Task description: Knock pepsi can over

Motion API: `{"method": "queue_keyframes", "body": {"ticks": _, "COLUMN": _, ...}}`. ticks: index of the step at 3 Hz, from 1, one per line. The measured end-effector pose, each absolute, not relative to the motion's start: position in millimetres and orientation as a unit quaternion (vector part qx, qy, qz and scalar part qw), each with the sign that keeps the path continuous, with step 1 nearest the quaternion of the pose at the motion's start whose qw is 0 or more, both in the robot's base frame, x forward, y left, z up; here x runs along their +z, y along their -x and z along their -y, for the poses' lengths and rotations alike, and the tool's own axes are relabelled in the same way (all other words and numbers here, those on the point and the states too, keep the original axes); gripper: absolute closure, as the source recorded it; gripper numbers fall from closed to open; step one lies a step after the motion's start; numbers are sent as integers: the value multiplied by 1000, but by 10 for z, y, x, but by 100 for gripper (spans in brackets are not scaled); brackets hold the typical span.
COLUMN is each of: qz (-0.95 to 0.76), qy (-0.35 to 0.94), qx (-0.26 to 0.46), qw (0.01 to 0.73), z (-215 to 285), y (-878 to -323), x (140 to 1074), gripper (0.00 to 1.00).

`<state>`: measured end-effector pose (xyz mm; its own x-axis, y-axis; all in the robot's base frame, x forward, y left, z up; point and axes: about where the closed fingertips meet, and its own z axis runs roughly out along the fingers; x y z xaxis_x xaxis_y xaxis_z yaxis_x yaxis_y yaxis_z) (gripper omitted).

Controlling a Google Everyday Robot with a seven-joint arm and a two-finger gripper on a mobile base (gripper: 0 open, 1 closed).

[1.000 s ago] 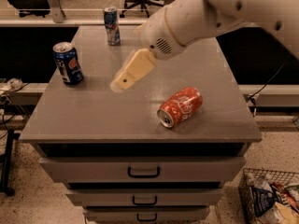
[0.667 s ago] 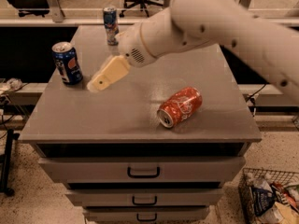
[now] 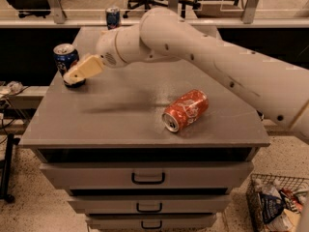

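While the smooth white robot arm (image 3: pixel 217 57) reaches in from the right edge across the flat grey cabinet top (image 3: pixel 120 129), its tan, wedge-shaped gripper (image 3: pixel 71 77) lies low at the far left of that surface, in front of the dark blue pepsi can with the silver top (image 3: pixel 64 56). Whether the gripper is released or clenched cannot be told from this angle. It covers the lower part of the pepsi can, which stands near the left edge of the cabinet, about midway back, and looks upright. An orange-red soda can (image 3: pixel 186 110) lies on its side right of centre, its silver end turned toward the front edge, well apart from the gripper. A slimmer light-blue can (image 3: pixel 112 17) stands upright at the back edge. Below the top sit grey drawers with dark loop handles (image 3: pixel 148 178). On the speckled floor at the lower right stands a wire basket (image 3: pixel 255 197) holding crumpled packaging.
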<state>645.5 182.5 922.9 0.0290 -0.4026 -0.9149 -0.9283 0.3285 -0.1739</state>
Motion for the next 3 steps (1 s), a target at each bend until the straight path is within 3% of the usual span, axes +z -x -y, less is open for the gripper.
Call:
{"method": "queue_keyframes", "body": {"ticks": 1, "qz": -633, "qy": 497, "qx": 277, "qw": 525, "z": -2183, "y": -6705, "x": 9118, "gripper": 0}}
{"method": "queue_keyframes", "body": {"ticks": 3, "qz": -637, "qy": 473, "qx": 314, "qw": 521, "z": -2491, "y": -6822, "x": 8951, "gripper": 41}}
